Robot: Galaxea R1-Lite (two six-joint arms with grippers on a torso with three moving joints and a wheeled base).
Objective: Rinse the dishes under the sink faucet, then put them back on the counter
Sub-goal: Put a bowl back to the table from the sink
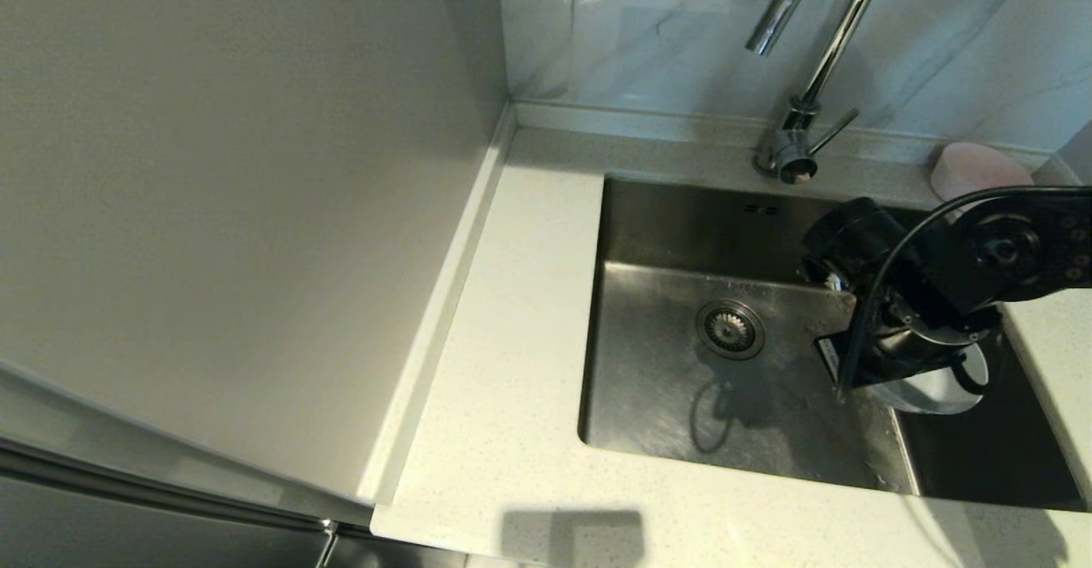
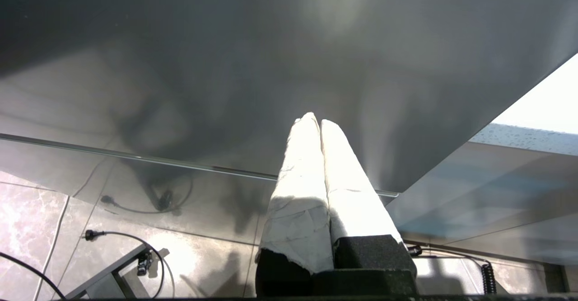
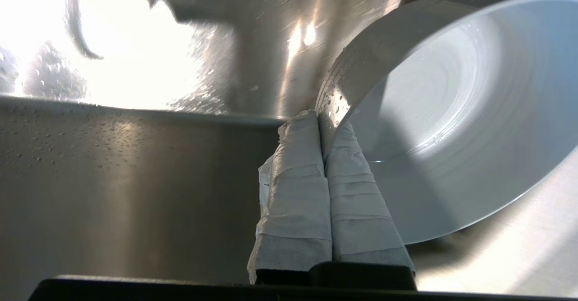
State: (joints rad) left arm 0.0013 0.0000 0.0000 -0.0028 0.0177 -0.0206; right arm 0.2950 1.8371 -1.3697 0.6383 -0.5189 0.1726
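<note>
In the right wrist view my right gripper (image 3: 321, 122) is shut on the rim of a wet white bowl (image 3: 451, 111), one of the dishes, which is tipped on edge. The head view shows that bowl (image 1: 943, 389) low inside the right part of the sink (image 1: 674, 397), mostly hidden under my right wrist (image 1: 904, 321). The chrome faucet (image 1: 823, 48) stands behind the sink, its spout left of the bowl, and no water runs from it. A pale pink bowl (image 1: 972, 167) sits on the counter (image 1: 512, 338) at the back right. My left gripper (image 2: 316, 121) is shut and empty.
The round drain strainer (image 1: 730, 329) lies in the middle of the wet basin. The faucet lever (image 1: 834, 131) sticks out to the right at its base. A tall grey panel (image 1: 239, 210) walls off the counter's left side. My left gripper faces a grey cabinet front above a tiled floor with cables (image 2: 131, 242).
</note>
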